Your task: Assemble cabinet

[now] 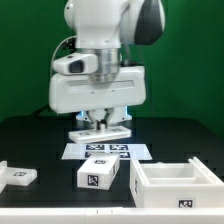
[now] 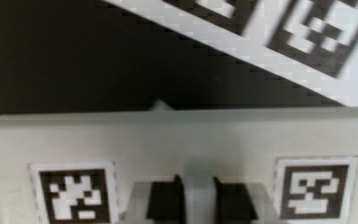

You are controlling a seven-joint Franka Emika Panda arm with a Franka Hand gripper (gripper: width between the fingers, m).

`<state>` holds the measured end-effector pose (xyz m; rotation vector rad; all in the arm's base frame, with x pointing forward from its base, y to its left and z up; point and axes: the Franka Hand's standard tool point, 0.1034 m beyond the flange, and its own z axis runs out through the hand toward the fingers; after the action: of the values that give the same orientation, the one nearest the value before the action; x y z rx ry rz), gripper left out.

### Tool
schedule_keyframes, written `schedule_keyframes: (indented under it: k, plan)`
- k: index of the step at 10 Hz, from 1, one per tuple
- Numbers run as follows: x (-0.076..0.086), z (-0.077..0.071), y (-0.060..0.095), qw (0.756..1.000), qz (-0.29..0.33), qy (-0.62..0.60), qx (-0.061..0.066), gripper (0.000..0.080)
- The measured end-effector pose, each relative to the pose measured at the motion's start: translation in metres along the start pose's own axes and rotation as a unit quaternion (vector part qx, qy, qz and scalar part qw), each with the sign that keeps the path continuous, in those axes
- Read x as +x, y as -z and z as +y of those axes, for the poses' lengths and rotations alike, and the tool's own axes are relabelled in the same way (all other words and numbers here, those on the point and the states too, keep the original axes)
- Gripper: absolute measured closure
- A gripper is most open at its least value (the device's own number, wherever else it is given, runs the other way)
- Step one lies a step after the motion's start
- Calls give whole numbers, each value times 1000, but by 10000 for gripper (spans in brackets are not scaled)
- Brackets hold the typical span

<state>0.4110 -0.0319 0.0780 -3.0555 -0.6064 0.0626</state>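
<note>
Cabinet (image 1: 176, 196) mouth upward, pincer (image 1: 101, 122) clamping tagged panel (image 2: 176, 140) crosswise

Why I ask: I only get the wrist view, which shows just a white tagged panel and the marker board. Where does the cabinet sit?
Observer: The cabinet stands at the exterior view's right, open side up, nearer the camera than the marker board.
Operator: Is anything loose lying near it?
Observer: A small tagged block lies in front of the marker board, just to the exterior view's left of the cabinet.
Operator: And further out?
Observer: Another white piece lies at the exterior view's far left.
</note>
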Motion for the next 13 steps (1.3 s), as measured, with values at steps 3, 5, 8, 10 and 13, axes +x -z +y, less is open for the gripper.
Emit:
schedule_keyframes:
  k: [3, 5, 8, 10, 13]
  plan:
    - [19, -37, 1, 1000, 28, 9, -10, 735]
    - [15, -34, -1, 1000, 22, 14, -8, 735]
    - [36, -56, -4, 990, 28, 138, -29, 735]
    - [50, -86, -11, 982, 16, 186, -33, 735]
    - [48, -82, -12, 982, 15, 185, -33, 735]
